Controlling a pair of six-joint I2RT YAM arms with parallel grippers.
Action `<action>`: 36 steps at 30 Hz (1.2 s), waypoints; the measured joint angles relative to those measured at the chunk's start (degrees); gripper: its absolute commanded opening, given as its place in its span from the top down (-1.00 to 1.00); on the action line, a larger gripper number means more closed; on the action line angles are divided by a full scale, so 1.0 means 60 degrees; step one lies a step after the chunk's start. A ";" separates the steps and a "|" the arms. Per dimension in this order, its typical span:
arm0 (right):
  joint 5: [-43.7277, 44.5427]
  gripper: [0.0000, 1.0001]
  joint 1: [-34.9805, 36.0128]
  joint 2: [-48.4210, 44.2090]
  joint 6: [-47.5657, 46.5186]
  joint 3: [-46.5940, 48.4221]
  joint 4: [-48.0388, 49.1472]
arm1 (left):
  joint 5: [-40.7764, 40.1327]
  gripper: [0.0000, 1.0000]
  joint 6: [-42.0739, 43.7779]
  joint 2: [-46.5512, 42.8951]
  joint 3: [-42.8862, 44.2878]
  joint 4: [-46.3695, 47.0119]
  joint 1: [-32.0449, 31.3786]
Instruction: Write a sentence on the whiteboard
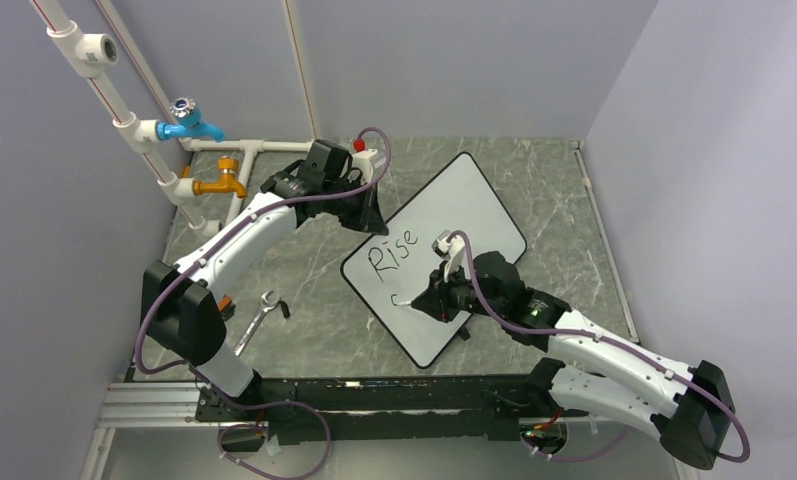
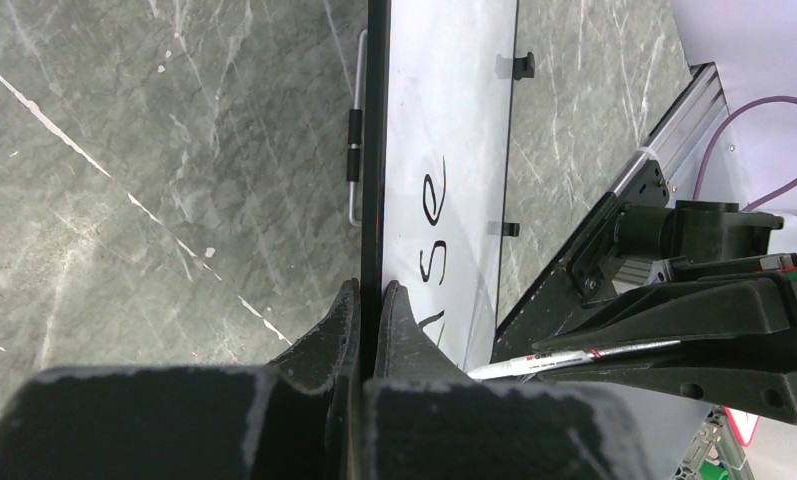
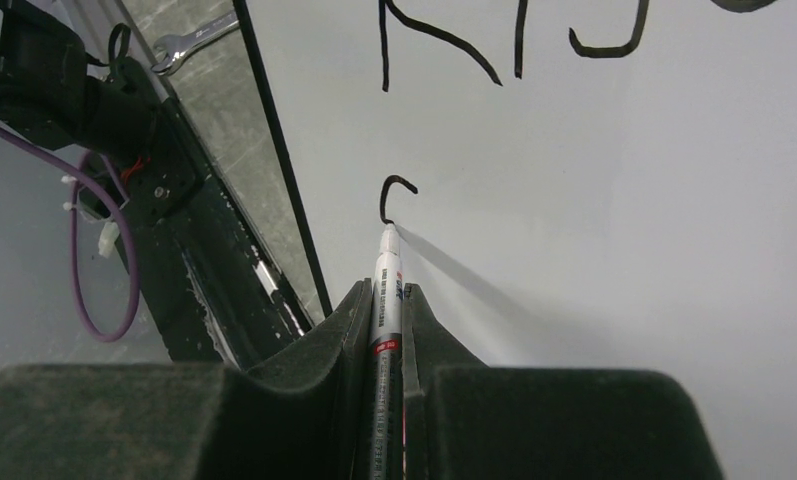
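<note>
Closest to the lens in the right wrist view, the right gripper [image 3: 386,325] is closed narrowly on a marker [image 3: 385,285]. The marker's white barrel is pinched between the two dark fingers and its tip rests on the whiteboard [image 3: 624,200]. The tip sits at the lower end of a small black hook-shaped stroke [image 3: 394,195].

Above that stroke is the written part of the sentence [image 1: 392,255], which reads "Rise" in thin black letters.

The whiteboard [image 1: 464,200] is raised and slanted over the middle of the grey marbled table [image 1: 554,180], with one corner pointing towards the arm bases.

The left gripper [image 2: 366,300] is clamped on the board's thin black rim, one finger on either side of it. This grip is at the board's left edge, just beside the start of the word.

A silver wrench [image 1: 259,318] lies on the table to the left of the board, apart from it. A blue tap [image 1: 189,125] and an orange tap [image 1: 222,185] hang from white pipes at the far left.
</note>
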 measured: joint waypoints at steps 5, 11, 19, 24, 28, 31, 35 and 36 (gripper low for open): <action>0.0339 1.00 0.0004 -0.0076 0.0102 0.0000 -0.0142 | -0.0007 1.00 0.0004 0.0000 0.0000 0.0004 -0.0004; 0.0787 1.00 0.0040 0.0069 0.0138 0.0240 -0.0266 | -0.0040 1.00 0.0011 0.0000 -0.0011 0.0018 0.0000; 0.0911 1.00 0.0044 0.0492 0.0131 0.0641 -0.0215 | -0.0102 1.00 0.0036 0.0000 -0.0011 0.0025 0.0011; 0.0914 1.00 0.0044 0.0532 0.0131 0.0663 -0.0204 | -0.0138 1.00 0.0047 0.0000 -0.0011 0.0025 0.0011; 0.0922 1.00 0.0044 0.0495 0.0138 0.0652 -0.0208 | -0.0138 1.00 0.0062 0.0000 -0.0011 0.0033 0.0011; 0.0973 1.00 0.0044 0.0426 0.0146 0.0576 -0.0200 | -0.0138 1.00 0.0062 0.0000 -0.0011 0.0044 0.0011; 0.1067 1.00 0.0044 0.0219 0.0208 0.0390 -0.0211 | -0.0138 1.00 0.0066 0.0000 -0.0011 0.0044 0.0011; 0.1093 1.00 0.0044 0.0157 0.0229 0.0335 -0.0226 | -0.0138 1.00 0.0062 0.0000 -0.0011 0.0044 0.0011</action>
